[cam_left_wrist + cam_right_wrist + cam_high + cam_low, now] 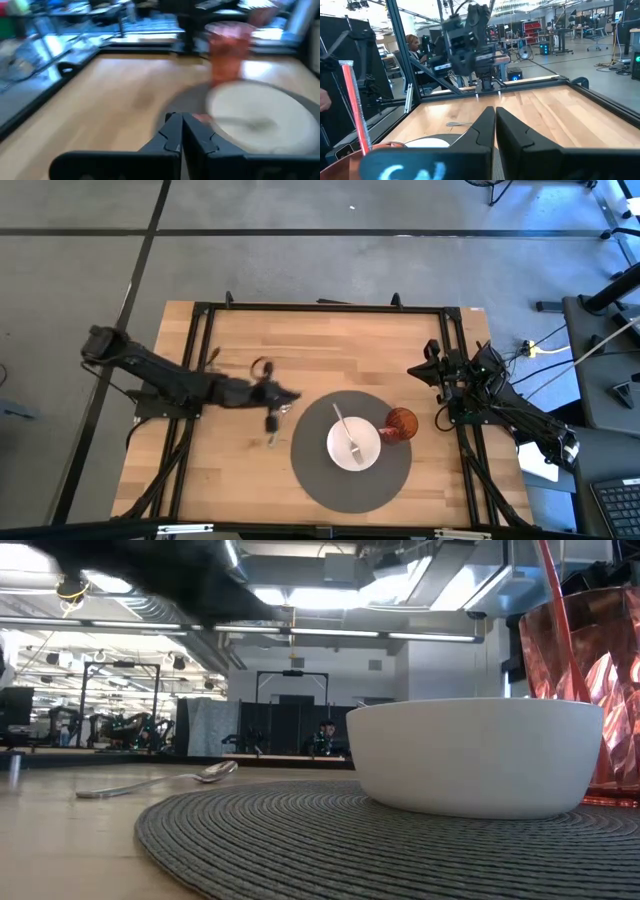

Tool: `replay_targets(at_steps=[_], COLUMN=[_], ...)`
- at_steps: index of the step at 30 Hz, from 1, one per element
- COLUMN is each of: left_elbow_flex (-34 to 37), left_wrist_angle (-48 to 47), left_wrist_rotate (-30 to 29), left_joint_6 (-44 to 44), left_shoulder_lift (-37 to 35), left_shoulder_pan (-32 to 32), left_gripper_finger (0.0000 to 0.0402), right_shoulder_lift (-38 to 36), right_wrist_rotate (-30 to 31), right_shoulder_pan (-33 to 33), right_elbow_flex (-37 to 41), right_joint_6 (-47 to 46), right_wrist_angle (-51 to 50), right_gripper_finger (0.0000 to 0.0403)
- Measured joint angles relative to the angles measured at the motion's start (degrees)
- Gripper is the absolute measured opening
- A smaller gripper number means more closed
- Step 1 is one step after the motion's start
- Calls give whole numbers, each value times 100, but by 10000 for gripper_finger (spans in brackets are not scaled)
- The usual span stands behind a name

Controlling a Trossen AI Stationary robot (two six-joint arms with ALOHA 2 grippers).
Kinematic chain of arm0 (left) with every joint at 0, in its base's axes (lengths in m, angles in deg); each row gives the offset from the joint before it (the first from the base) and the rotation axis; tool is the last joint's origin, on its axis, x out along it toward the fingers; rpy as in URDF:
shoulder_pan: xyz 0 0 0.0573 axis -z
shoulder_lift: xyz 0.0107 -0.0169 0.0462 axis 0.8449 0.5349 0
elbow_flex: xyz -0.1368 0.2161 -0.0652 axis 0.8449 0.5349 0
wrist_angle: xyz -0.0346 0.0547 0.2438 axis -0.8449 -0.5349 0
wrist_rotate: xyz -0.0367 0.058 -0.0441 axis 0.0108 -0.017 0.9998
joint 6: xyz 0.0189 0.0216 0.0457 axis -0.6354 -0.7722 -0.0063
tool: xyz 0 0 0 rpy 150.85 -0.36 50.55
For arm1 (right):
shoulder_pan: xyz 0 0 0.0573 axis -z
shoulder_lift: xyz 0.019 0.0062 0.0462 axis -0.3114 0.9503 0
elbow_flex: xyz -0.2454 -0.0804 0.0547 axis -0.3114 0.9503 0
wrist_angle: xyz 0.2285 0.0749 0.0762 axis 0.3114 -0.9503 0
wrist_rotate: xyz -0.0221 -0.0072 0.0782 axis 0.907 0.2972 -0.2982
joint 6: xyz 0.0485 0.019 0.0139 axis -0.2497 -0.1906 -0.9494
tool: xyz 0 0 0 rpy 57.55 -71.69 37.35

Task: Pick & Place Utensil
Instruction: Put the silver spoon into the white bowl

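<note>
A silver spoon lies flat on the wooden table just left of the round grey placemat; it also shows in the high view and the right wrist view. A white bowl stands on the placemat with another silver utensil resting in it. My left gripper hovers above the table by the placemat's left edge, just beyond the spoon, fingers shut and empty. My right gripper is shut and waits at the table's right edge.
A red faceted cup with a red straw stands on the placemat right of the bowl. A black frame runs round the table's edges. Bare wood lies beyond the placemat, toward the far edge. A person sits beyond the table.
</note>
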Motion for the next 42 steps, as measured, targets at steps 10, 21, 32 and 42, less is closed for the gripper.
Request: replay_targets(at_steps=[10, 21, 32, 42], left_elbow_flex=[510, 871, 2278, 2332], left_wrist_angle=[421, -2435, -4, 108], left_wrist_rotate=[-3040, -2163, -1439, -1297], left_joint_6=[-2174, 404, -16, 547], left_shoulder_lift=[-2632, -3573, -3315, -2940], left_shoulder_pan=[1731, -1, -293, -290], left_gripper_finger=[2, 1, 2, 2], right_shoulder_lift=[0, 1, 1, 1], right_wrist_rotate=[8, 6, 6, 15], right_shoulder_pan=[0, 0, 0, 0], right_elbow_flex=[0, 0, 0, 0], right_joint_6=[-34, -15, -15, 11], right_wrist_angle=[21, -20, -18, 15], right_gripper_finger=[16, 16, 17, 17])
